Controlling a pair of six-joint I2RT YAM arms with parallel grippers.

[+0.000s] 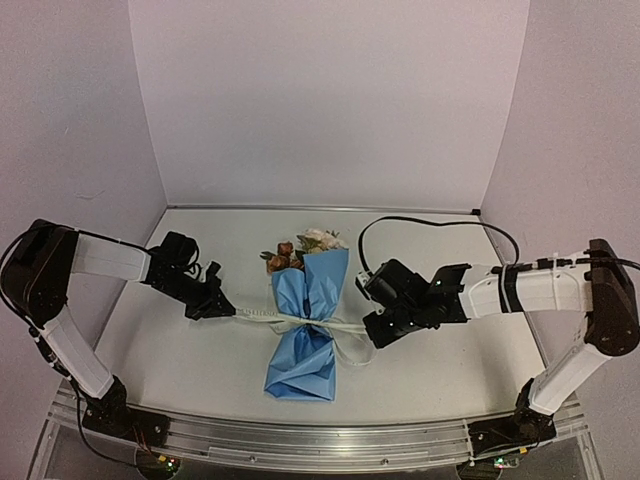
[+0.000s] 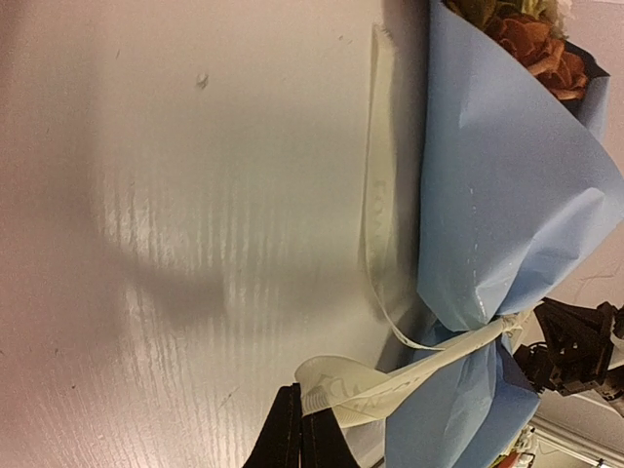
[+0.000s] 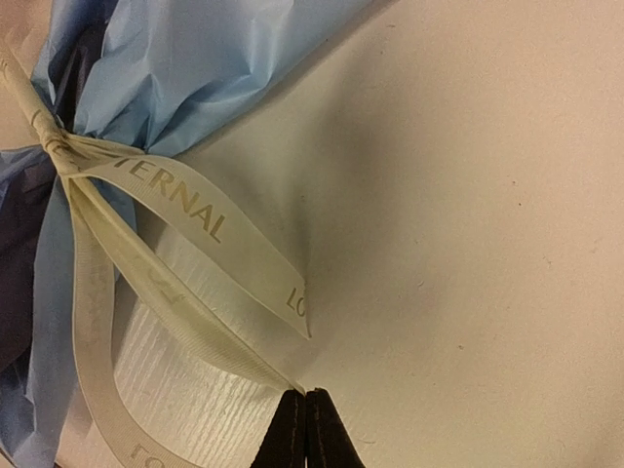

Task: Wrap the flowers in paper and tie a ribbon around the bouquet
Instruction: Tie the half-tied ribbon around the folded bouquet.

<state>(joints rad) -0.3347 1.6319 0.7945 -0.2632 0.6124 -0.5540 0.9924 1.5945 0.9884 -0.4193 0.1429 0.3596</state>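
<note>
Two steps looked done: paper [image 1: 300, 365] wrapped round flowers [image 1: 300, 247]; ribbon [image 1: 262, 314] knotted at waist; left gripper [image 2: 300, 429] and right gripper [image 3: 306, 419] each clamped ribbon loop; likely remaining: cinch, release.

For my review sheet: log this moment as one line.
phase: tying ribbon | left claw: shut on ribbon | right claw: shut on ribbon | bouquet: flat on table, paper cinched
</note>
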